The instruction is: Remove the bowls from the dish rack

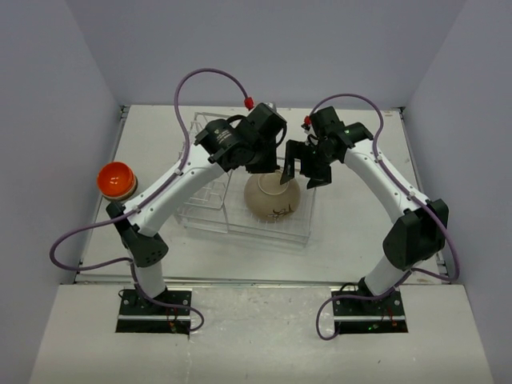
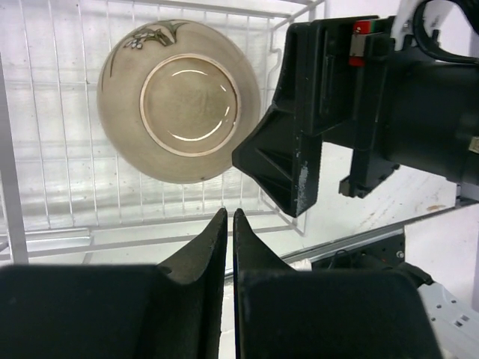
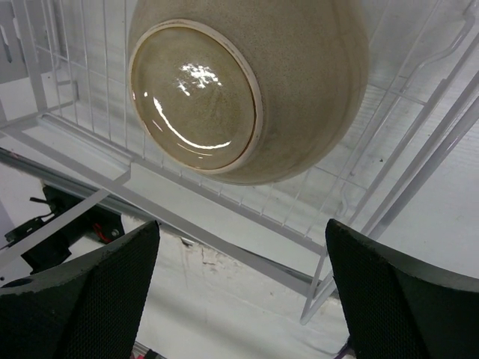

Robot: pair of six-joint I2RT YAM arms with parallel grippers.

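Left gripper [image 2: 229, 224] has its two black fingers almost pressed together, with only a thin crack between them, and it holds nothing. It hangs high above the middle of the dish rack [image 1: 204, 200], and its tips point toward the big tan bowl [image 1: 272, 202]. Right gripper [image 3: 241, 224] is spread wide, with one finger far out on each side, and it holds nothing too. Its fingers sit low, near the right side of the rack, and the bowl is above and between them in its own camera, but not touching them. The two grippers are very close to each other over the rack, the left one on the left side of the bowl and the right one on the right side. The tan bowl lies upside down, with its round foot ring facing up, inside the low basket part of the rack. It has dark plant-like marks on its outside. The rack is made of thin white wires and stands in the middle of the pale table [image 1: 360, 240]. Far off on the left edge of the table, well away from the rack, an orange bowl [image 1: 114, 177] sits right side up on top of something pale, and I cannot tell what that pale thing is.
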